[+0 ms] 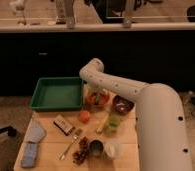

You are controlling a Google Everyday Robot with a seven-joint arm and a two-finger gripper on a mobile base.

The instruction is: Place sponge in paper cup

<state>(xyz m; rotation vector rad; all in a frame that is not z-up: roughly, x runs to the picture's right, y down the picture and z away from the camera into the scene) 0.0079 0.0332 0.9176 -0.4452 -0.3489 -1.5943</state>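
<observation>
1. The table [52, 149] is pale bare wood with a smooth matte top. The sponge [28, 154], a flat, soft-looking blue block, lies at its near left corner, well apart from the paper cup [112, 150].
2. The paper cup is short, round and white. It stands upright near the front edge, just beside a dark shiny metal cup [96, 148]. A lumpy dark bunch of grapes [81, 150] sits left of that.
3. The robot's smooth white body [163, 132] fills the near right side.
4. Just behind the sponge lies a pale grey-blue cloth [35, 131] in soft folds. A thin fork [69, 145] lies at a slant nearer the middle.
5. Mid-table there is a small flat box [64, 125], a round orange [84, 116] and a translucent yellow-green cup [112, 123].
6. Farther back are a green plastic tray [57, 93] with low walls, an orange bowl [98, 99] and a dark red bowl [123, 105].
7. The gripper [96, 95] hangs over the orange bowl at the end of the curved white arm. Its jaws are spread wide, with nothing seen between them.
8. Behind the table, dark cabinet fronts [46, 55] run across the room under a pale counter [91, 26]. The floor [11, 107] is grey.
</observation>
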